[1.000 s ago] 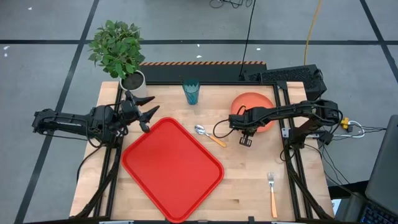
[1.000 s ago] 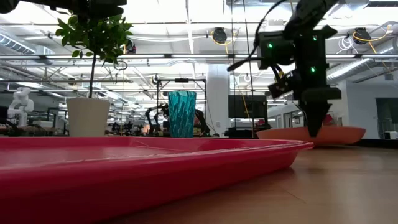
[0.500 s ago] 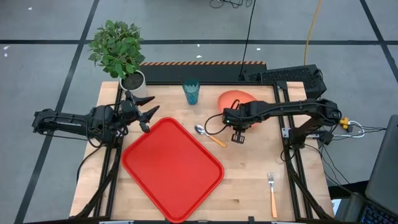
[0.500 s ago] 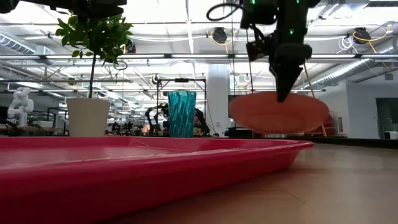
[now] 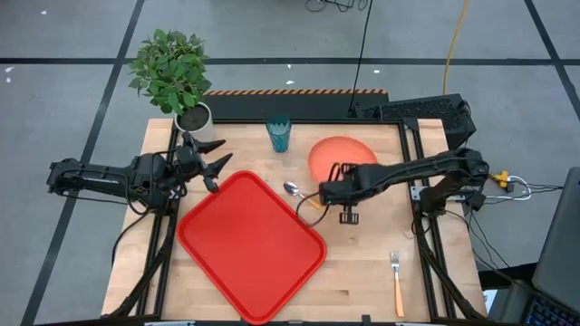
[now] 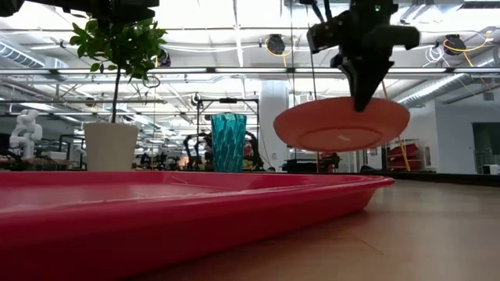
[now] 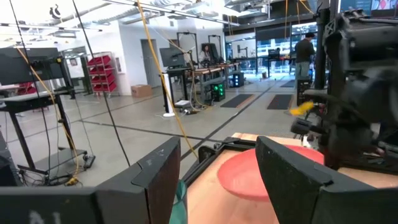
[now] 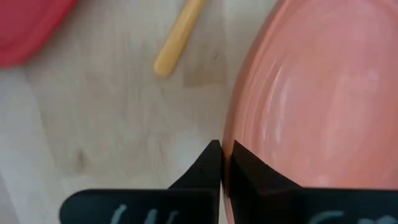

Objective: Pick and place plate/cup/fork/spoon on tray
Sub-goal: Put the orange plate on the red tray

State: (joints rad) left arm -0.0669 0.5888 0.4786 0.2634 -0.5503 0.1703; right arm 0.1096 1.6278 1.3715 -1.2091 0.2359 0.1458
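Table (image 5: 362, 263): wooden, carrying the tray (image 5: 252, 244).
Right gripper (image 8: 222, 163): jaws clamped on the rim of the plate (image 6: 341, 123), which is held off the table.
Spoon (image 5: 304, 198): lying just beside those jaws.
Left gripper (image 5: 214, 160): jaws spread wide, nothing between them, tray corner far below.

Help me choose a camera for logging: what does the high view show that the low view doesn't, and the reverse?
Only the high view shows the fork and the spoon. Only the low view shows the plate hanging clear of the table. Both show the right gripper shut on the plate's rim, the tray, the cup and the potted plant.
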